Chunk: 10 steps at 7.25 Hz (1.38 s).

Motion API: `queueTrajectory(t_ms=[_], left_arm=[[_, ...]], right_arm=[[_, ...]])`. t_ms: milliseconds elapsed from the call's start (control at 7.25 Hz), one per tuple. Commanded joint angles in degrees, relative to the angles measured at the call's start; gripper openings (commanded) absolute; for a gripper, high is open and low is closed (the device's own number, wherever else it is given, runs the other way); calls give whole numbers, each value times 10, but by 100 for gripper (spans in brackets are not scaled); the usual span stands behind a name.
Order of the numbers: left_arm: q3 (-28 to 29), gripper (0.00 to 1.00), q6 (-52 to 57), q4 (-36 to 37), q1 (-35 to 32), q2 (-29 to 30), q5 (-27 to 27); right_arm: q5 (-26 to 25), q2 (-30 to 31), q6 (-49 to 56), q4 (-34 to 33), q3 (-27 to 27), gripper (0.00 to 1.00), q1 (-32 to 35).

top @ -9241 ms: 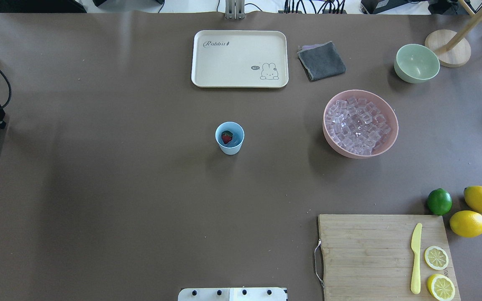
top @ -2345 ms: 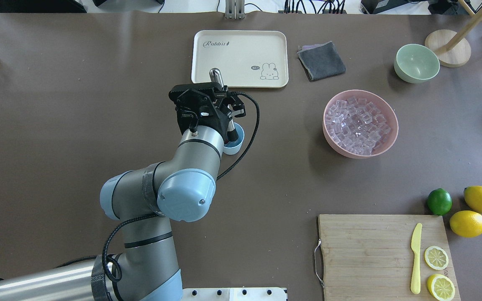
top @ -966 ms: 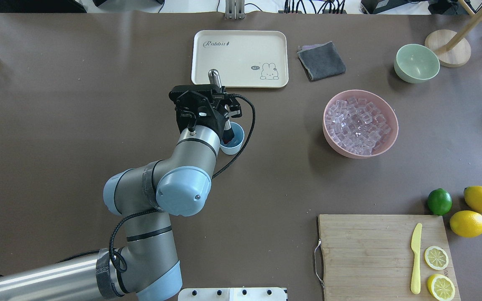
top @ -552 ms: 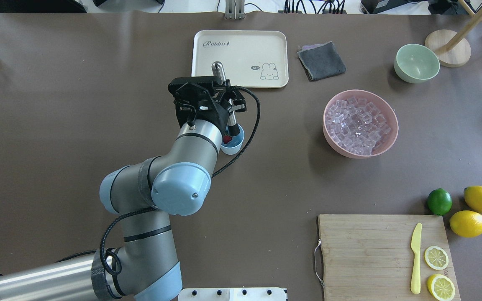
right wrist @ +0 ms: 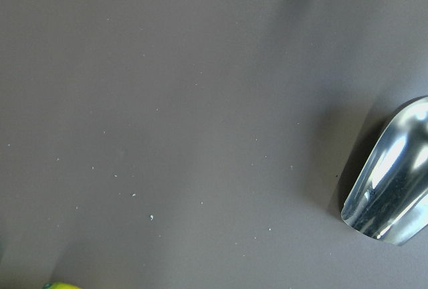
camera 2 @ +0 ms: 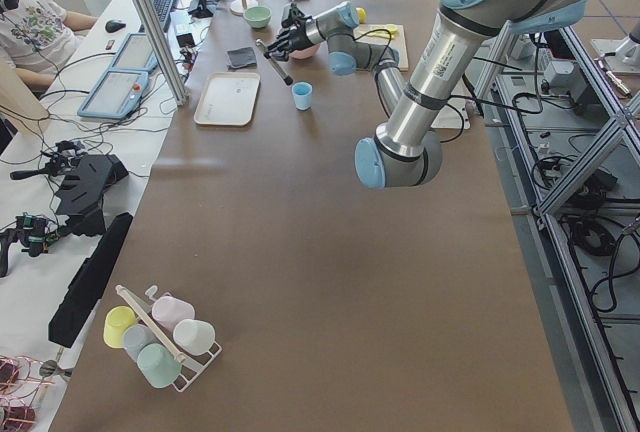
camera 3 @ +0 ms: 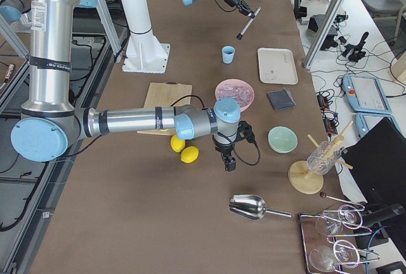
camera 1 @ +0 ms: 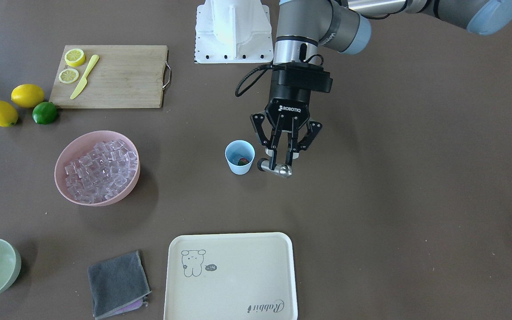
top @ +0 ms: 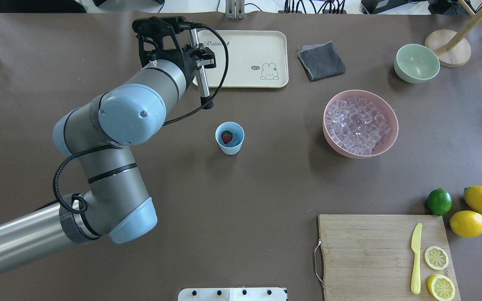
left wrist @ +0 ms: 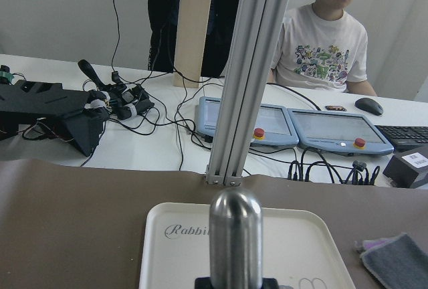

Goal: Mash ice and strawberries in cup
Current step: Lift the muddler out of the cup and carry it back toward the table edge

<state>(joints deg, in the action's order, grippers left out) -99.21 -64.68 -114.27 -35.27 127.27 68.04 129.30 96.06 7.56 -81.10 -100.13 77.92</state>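
The light-blue cup [top: 236, 147] [camera 1: 239, 171] stands mid-table, and the red strawberry [top: 226, 136] [camera 1: 242, 161] lies inside it. Whether ice is in the cup I cannot tell. The ice [top: 360, 123] [camera 1: 98, 166] is heaped in a pink bowl [top: 329, 138]. My left gripper [top: 196, 49] [camera 1: 282, 155] hangs raised over the table, shut on a steel muddler [top: 201, 77] [camera 1: 278, 169]. The muddler's black tip is outside the cup, beside it on the tray side. My right gripper [camera 3: 228, 160] shows only in the exterior right view, low by the lemons; it is open.
A cream tray [top: 241, 46] lies beyond the cup, with a grey cloth [top: 321, 60] and a green bowl [top: 416, 62] to its right. A cutting board [top: 370, 251] carries a yellow knife and lemon slices; a lime and lemons lie beside it. A metal scoop [right wrist: 391, 182] lies near my right wrist.
The muddler stood in the cup, pressing up and down; now my left arm has lifted it out and swung it toward the tray. The strawberry shows again in the cup.
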Motion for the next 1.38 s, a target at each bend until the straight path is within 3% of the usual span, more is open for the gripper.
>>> queueTrajectory(t_ms=[0, 414, 552, 690, 828, 966, 1241], left_arm=[[20, 0, 29, -9, -107, -52, 192], [33, 0, 116, -7, -238, -165, 387], [83, 0, 168, -3, -280, -177, 466], [124, 0, 211, -11, -309, -203, 499], [147, 0, 239, -10, -349, -220, 570], [179, 0, 289, -10, -370, -238, 609], [199, 0, 318, -5, -373, -252, 610]], right_arm=[[-4, 0, 0, 1, -1, 99, 0], [-5, -3, -4, -1, 4, 99, 0], [-4, 1, -8, 2, 4, 99, 0], [-5, 0, -10, 2, 3, 99, 0], [-6, -1, -17, 3, 3, 99, 0], [-6, -1, -18, 4, 2, 99, 0], [-9, 0, -19, 6, -4, 99, 0]])
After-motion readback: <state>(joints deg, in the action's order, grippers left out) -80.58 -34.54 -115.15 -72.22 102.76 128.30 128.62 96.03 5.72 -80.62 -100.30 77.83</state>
